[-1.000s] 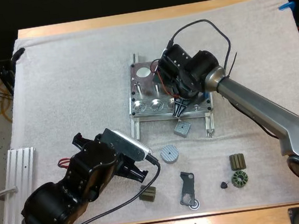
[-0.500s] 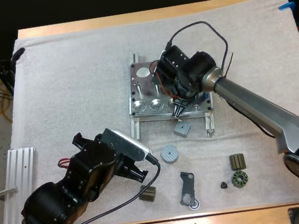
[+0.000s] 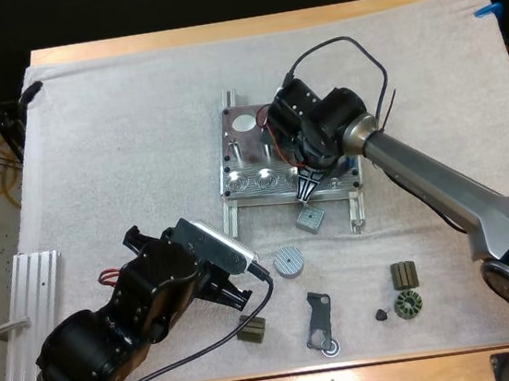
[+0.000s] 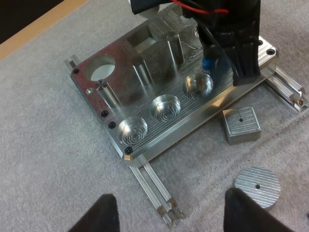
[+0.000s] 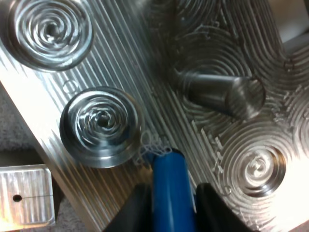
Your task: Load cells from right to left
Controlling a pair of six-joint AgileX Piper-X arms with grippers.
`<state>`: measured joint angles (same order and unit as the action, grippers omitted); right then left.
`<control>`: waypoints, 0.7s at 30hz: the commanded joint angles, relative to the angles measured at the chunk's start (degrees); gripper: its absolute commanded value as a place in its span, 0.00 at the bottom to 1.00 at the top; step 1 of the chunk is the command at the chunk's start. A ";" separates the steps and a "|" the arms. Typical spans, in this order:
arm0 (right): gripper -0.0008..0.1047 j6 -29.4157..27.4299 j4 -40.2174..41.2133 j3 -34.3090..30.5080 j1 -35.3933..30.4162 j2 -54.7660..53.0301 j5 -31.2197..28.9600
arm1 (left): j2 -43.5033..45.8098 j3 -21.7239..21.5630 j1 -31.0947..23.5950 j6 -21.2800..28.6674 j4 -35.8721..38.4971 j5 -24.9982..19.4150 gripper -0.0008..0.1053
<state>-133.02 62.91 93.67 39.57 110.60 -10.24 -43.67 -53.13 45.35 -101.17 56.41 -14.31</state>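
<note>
The metal fixture (image 3: 253, 165) lies mid-mat, with three round pockets along its near edge. My right gripper (image 3: 308, 187) hangs over the fixture's right end, shut on a blue cylinder (image 5: 170, 186). The cylinder's lower end is just beside the rightmost pocket (image 5: 101, 122), at its rim. In the left wrist view the same blue cylinder (image 4: 210, 63) shows under the right gripper, above that pocket (image 4: 198, 85). My left gripper (image 3: 238, 285) hovers over the mat near the front, its fingers (image 4: 100, 213) apart and holding nothing.
A small square metal block (image 3: 309, 218) and a round ribbed disc (image 3: 287, 261) lie in front of the fixture. A dark bracket (image 3: 320, 320), an olive part (image 3: 250, 329) and two dark toothed parts (image 3: 405, 289) sit near the front edge. An aluminium rail (image 3: 29, 320) lies far left.
My right gripper has lowered slightly over the fixture with the blue cylinder. The left arm has stayed still.
</note>
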 commanded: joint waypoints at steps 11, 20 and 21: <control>0.02 -0.49 -1.18 0.04 -0.05 1.34 -0.11 | 0.37 -0.06 -0.02 -0.13 -0.57 -1.45 0.46; 0.02 0.02 -1.07 0.19 -0.05 1.89 -0.11 | 0.37 -0.06 -0.02 0.99 -0.57 -1.45 0.46; 0.02 0.55 -0.82 0.19 -0.05 1.78 -0.11 | 0.37 -0.06 -0.02 1.18 -0.57 -1.45 0.46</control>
<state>-132.70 62.20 93.92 39.57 111.34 -10.81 -43.67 -53.13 45.35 -99.90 56.41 -14.31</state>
